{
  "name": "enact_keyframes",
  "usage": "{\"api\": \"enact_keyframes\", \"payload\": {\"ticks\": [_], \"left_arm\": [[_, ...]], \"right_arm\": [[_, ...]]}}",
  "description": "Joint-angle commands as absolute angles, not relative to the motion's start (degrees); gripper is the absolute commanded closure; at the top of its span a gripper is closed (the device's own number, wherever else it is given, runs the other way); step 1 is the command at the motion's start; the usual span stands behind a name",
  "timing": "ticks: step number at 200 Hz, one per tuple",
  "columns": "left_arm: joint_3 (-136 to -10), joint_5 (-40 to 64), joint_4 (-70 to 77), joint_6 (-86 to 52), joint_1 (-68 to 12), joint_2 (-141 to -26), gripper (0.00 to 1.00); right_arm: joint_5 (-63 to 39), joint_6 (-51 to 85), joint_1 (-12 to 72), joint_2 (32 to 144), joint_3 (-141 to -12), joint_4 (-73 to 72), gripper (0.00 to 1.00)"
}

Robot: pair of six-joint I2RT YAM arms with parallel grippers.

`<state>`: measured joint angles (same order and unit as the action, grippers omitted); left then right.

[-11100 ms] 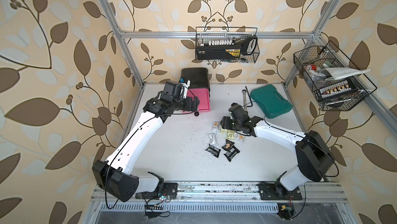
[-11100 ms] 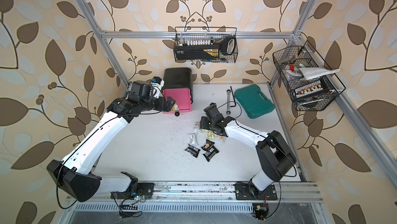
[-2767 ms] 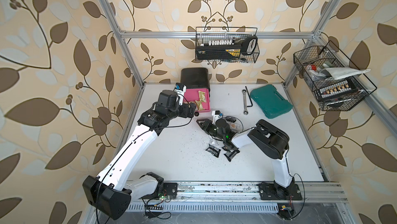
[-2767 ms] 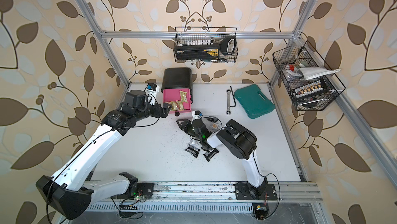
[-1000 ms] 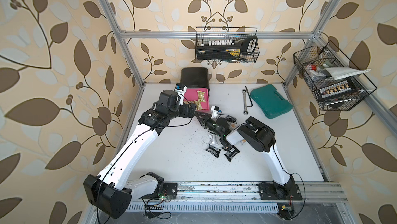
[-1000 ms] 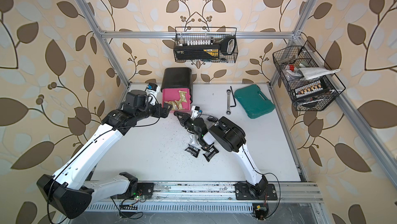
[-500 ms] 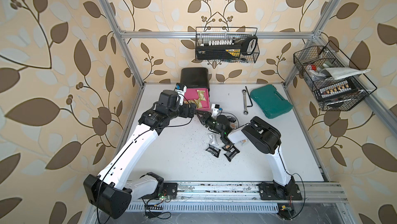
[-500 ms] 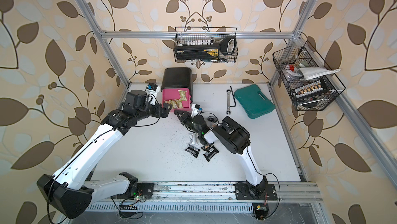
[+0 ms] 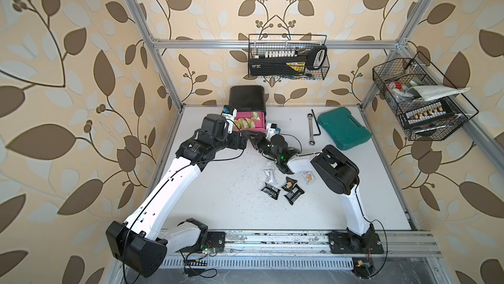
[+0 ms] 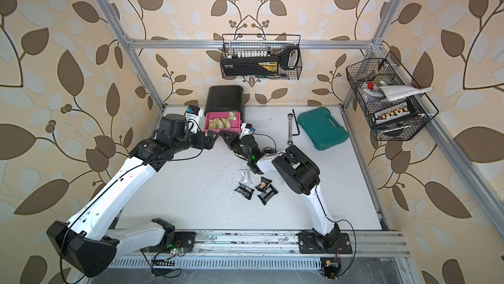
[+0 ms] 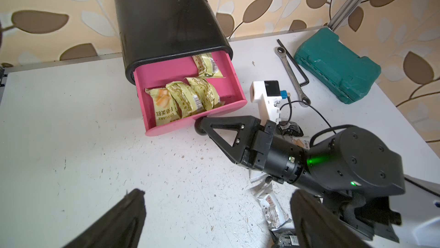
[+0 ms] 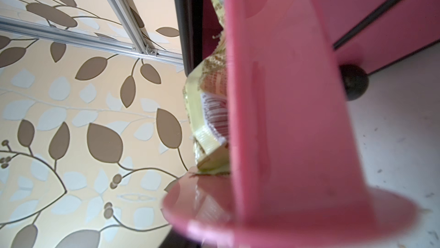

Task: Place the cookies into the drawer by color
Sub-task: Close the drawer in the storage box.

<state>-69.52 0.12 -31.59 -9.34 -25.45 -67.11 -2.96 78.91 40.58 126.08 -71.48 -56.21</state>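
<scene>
In both top views the black cabinet (image 9: pixel 246 97) stands at the back of the white table (image 9: pixel 218 200). Its top pink drawer (image 9: pixel 262 124) is pulled out, with yellow-green packets (image 9: pixel 246 123) lying inside. The right gripper (image 9: pixel 251 138) has its tips against the drawer's front edge; from above I cannot tell whether its fingers are together or apart. The left gripper (image 9: pixel 241 142) sits just beside it, high over the table at the drawer's front. Toward the front of the table, three black packets (image 9: pixel 283 191) lie close together. White-silver packets (image 9: pixel 270 173) lie just behind them, partly under the right arm. A teal case (image 9: pixel 343 127) and a wrench (image 9: pixel 309 128) lie apart from these, to the side of the cabinet. In the left wrist view the left gripper's fingers (image 11: pixel 119 220) stand wide apart over bare table, holding nothing. Four yellow-green packets (image 11: pixel 183 99) show in the drawer (image 11: pixel 166 129), three overlapping near the front and one alone toward the back. The right gripper (image 11: pixel 202 125) is seen side-on, its tip touching the middle of the drawer front. Whether the fingers clamp anything there is hidden. The right wrist view is filled by the pink drawer front (image 12: pixel 285 115), very close and blurred. A yellow-green packet (image 12: pixel 207 106) peeks over its rim, and a round black knob (image 12: pixel 354 84) sits on a lower drawer front.
</scene>
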Motion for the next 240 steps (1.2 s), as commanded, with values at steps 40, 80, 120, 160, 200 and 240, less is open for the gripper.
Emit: {"api": "enact_keyframes", "payload": {"ticks": [40,80,120,160,200,240], "left_arm": [[-69.78,-0.96,-30.16,-8.77,-25.00,-66.67,0.02],[-69.79,-1.09,-30.15,-8.74,-24.91,-66.69,0.02],[-69.79,-0.99,-30.19,-8.87,-24.87,-66.68,0.02],[-69.70,-0.90,-30.19,-8.92,-24.85,-66.59,0.02],[-69.81,-0.70,-30.17,-8.97,-24.79,-66.45,0.02],[-69.70,-0.86,-30.14,-8.88,-24.80,-66.35,0.02]], "right_arm": [[-0.82,74.27,37.62,128.46,-83.59,-48.93,0.79],[0.42,73.65,36.59,131.13,-90.34,-42.17,0.79],[0.33,70.83,36.48,134.15,-96.85,-36.33,0.78],[0.46,68.97,35.88,136.17,-101.23,-30.70,0.75],[-0.15,64.30,36.14,135.66,-102.79,-25.67,0.65],[0.01,60.67,36.75,127.35,-92.63,-29.82,0.44]]}}
